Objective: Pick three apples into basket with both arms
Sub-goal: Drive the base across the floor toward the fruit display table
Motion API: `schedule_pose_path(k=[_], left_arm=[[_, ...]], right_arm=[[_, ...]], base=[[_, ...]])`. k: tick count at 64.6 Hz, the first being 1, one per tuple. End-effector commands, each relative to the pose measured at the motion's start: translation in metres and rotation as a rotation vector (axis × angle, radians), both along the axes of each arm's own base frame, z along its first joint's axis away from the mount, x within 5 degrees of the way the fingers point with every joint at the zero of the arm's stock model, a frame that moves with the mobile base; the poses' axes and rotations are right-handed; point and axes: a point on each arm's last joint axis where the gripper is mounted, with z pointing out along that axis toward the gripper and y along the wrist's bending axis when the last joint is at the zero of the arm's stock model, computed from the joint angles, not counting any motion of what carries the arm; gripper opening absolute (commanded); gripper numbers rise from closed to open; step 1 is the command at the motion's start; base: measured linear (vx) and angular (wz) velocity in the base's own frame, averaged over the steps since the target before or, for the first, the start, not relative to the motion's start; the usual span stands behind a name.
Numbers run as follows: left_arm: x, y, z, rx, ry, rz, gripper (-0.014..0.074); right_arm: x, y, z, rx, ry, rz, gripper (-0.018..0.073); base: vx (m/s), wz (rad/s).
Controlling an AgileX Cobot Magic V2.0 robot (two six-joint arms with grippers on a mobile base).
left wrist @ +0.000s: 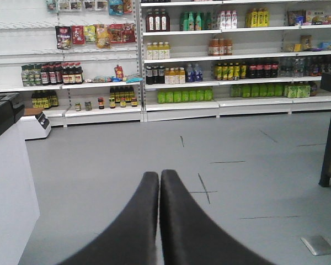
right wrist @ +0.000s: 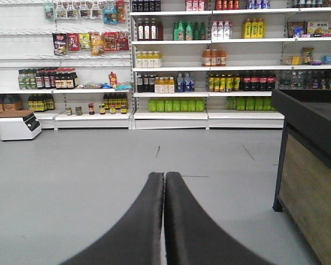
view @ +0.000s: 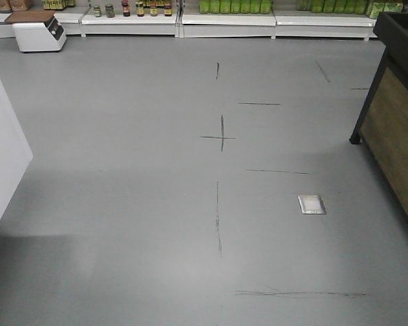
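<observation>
left gripper [left wrist: 158,176] and right gripper [right wrist: 164,178] were both pinched closed, empty, pointed level at the shelves [left wrist: 179,113]; stowed for driving, I'd guess. Between me and the shelves only grey floor [view: 122,204] showed. No apples or basket in view.

Grey floor [view: 122,170], smooth, scored with thin dark lines and one cross mark [view: 221,137]. A square metal plate [view: 311,204] lies right of centre. A white boxy machine [view: 39,32] stands at the far left.
</observation>
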Motion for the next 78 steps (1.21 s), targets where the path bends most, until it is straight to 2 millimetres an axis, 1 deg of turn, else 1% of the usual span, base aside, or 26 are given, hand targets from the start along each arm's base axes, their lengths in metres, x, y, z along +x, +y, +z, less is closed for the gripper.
schedule_pose_path(k=[1,26,78], left_arm=[[-0.0005,0.0005,-0.0006,-0.015,-0.058,0.004,-0.0006],[-0.0005,0.0005,-0.0006,-0.015,-0.058,0.004,-0.0006],[-0.0005,0.0005,-0.0006,-0.015,-0.058,0.004,-0.0006]], right_arm=[[0.0011,0.0005,0.0046,-0.012,-0.056,0.004,-0.0009],[0.0011,0.0005,0.0046,-0.012,-0.056,0.004,-0.0009],[0.0012,0.0004,0.004,-0.012,-0.048,0.004,-0.0009]], base=[[0.06,0.05],[0.13,0.03],[0.24,-0.05]])
